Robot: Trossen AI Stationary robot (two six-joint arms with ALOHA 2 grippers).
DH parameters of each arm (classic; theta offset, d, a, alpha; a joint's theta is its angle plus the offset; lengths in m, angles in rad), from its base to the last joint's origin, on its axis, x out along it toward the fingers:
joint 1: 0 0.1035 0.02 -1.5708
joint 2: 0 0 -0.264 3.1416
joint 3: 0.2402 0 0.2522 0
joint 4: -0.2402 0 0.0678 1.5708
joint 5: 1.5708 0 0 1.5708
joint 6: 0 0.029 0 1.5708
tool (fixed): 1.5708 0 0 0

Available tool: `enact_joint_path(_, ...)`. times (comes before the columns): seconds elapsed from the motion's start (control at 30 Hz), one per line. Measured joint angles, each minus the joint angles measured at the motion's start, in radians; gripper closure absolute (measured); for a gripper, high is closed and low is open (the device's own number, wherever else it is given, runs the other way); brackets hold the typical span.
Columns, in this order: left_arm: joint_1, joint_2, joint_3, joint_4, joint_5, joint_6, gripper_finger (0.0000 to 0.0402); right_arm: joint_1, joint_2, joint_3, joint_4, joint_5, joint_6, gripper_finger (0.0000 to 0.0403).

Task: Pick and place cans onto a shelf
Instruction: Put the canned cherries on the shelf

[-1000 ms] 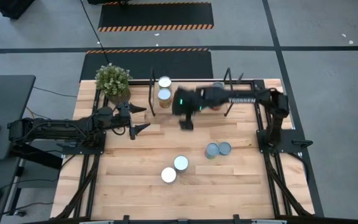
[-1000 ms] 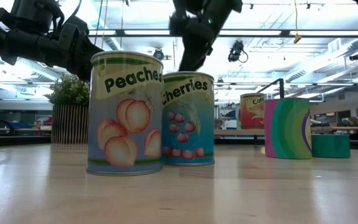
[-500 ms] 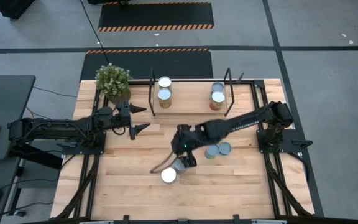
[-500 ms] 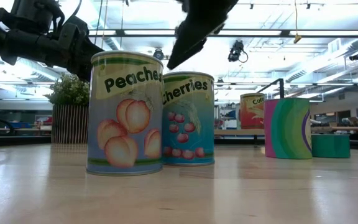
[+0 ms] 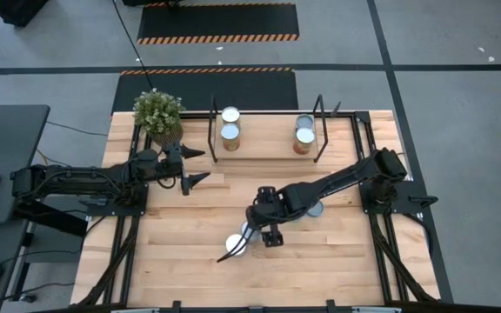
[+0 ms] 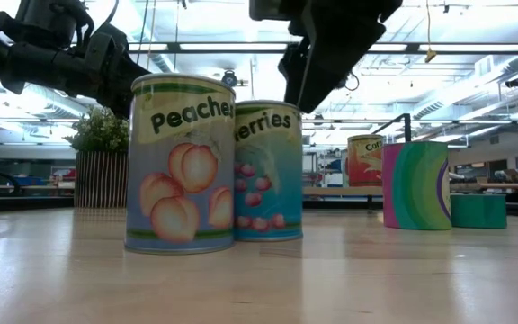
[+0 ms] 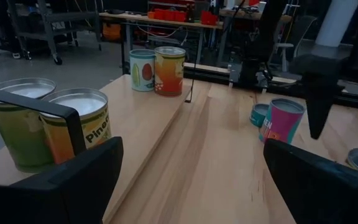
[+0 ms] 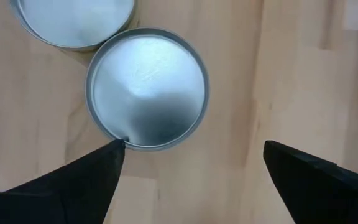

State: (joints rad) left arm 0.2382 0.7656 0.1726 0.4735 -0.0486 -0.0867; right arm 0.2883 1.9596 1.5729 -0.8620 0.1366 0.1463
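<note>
Wooden planks make up the surface (image 5: 181,252), with grey floor and striped mats beyond it. Using the shelf (image 5: 268,143) at the far edge as landmark: four cans stand on it, two (image 5: 230,124) at its left end and two (image 5: 303,134) at its right end. A potted plant (image 5: 158,114) sits just left of the shelf.

Well in front of the shelf, near the middle of the surface, the right end effector (image 5: 263,231) hangs above a pair of touching cans, the peaches can (image 6: 181,164) and the cherries can (image 6: 270,171). In the right wrist view its fingers (image 8: 79,180) are spread wide, wider than the can top (image 8: 146,87) below; one fingertip lies at that can's rim and nothing is gripped. The neighbouring can top (image 8: 73,22) touches the first.

Two more cans (image 5: 313,208) stand closer to the shelf's right end, partly hidden under the right arm.

The left end effector (image 5: 194,165) waits left of the shelf's front, fingers (image 7: 73,180) wide apart and empty
</note>
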Motion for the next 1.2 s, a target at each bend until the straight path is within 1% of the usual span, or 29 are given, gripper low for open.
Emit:
enact_joint_path(0.17,0.0,0.0,0.0,-0.003,0.0,0.0,0.0006,-0.003,0.013,0.002,0.019,-0.011,-0.002,0.0004)
enact_joint_path(0.33,0.0,0.0,0.0,-0.002,0.0,0.0,0.0006,-0.004,-0.028,0.016,0.018,0.056,-0.021,0.0007)
enact_joint_path(0.5,0.0,0.0,0.0,-0.002,0.0,0.0,0.0006,-0.006,-0.056,0.089,0.033,0.143,-0.066,0.0007)
enact_joint_path(0.6,0.0,0.0,0.0,-0.003,0.0,0.0,0.0006,0.0,-0.051,0.103,0.004,0.112,-0.079,0.0007)
enact_joint_path(0.7,0.0,0.0,0.0,-0.008,0.0,0.0,0.0006,0.005,-0.052,0.1,-0.068,0.085,-0.079,0.0007)
enact_joint_path(0.8,0.0,0.0,0.0,-0.008,0.0,0.001,0.0006,0.009,-0.053,0.044,-0.128,0.079,-0.053,0.0007)
enact_joint_path(0.83,0.0,0.0,0.0,-0.008,0.0,0.001,0.0006,0.01,-0.052,0.022,-0.121,0.073,-0.042,0.0007)
enact_joint_path(0.9,0.0,0.0,0.0,-0.007,0.0,0.001,0.0006,0.01,-0.053,-0.041,-0.041,0.047,-0.029,0.0007)
enact_joint_path(1.0,0.0,0.0,0.0,-0.007,0.0,0.0,0.0006,0.01,-0.052,-0.151,0.143,0.018,-0.042,0.0007)
enact_joint_path(1.1,0.0,0.0,0.0,-0.007,0.0,0.0,0.0006,0.009,-0.052,-0.23,0.326,-0.007,-0.07,0.0007)
enact_joint_path(1.2,0.0,0.0,0.0,-0.007,0.0,0.0,0.0006,0.003,-0.052,-0.273,0.414,-0.008,-0.092,0.0007)
